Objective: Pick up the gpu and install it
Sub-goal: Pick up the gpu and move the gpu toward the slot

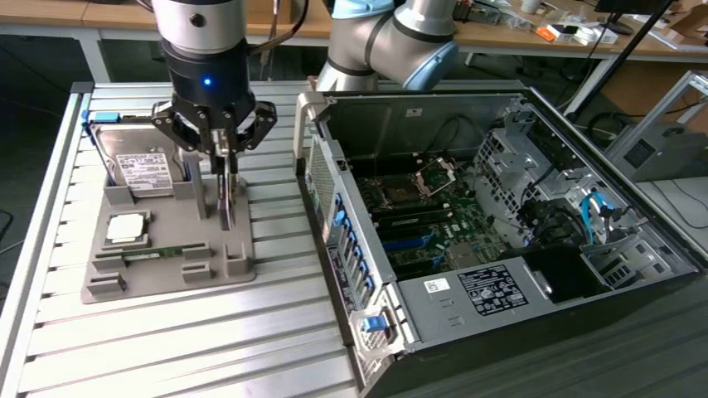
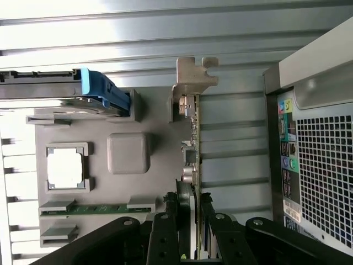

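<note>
Pinches the gpu (image 2: 193, 141) on edge in the hand (image 2: 188, 205), long axis running along the tray (image 2: 157, 113), bracket (image 2: 194, 72) pointing toward the hard drive (image 1: 135, 148).

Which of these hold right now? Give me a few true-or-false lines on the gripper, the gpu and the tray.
1. The gripper is closed on the gpu, which stands on edge. True.
2. The gpu is already seated in the computer case. False: it is at the grey tray, outside the case.
3. The hard drive leans in the tray, on the exterior view's left of the gpu. True.
4. The memory stick has been removed from the tray. False: it lies in its slot there.
5. The case is closed. False: its side is open, with the motherboard exposed.
</note>
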Tool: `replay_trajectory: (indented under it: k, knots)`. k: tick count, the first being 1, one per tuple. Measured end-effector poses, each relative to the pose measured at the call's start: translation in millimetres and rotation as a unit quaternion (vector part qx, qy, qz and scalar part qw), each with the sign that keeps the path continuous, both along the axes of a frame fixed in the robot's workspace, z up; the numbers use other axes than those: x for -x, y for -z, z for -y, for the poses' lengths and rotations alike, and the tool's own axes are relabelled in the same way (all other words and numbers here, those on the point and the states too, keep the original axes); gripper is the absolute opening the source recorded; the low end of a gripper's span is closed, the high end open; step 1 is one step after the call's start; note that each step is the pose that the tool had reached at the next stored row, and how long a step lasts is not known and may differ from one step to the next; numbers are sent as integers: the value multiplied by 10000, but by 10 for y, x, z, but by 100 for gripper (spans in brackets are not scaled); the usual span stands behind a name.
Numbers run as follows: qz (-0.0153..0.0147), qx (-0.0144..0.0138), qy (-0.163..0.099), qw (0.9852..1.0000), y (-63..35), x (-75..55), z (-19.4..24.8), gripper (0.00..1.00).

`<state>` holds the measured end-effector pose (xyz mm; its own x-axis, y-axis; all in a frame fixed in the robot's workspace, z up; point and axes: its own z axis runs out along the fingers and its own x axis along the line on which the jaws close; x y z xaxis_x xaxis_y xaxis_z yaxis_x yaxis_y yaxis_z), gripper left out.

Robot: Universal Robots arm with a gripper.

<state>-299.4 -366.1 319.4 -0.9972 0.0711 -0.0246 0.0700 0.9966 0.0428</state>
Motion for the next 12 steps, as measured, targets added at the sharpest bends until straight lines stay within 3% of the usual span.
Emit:
replay_trajectory:
  k: [12]
  knots:
    - [0, 0, 0, 10000, -144, 0, 0, 27]
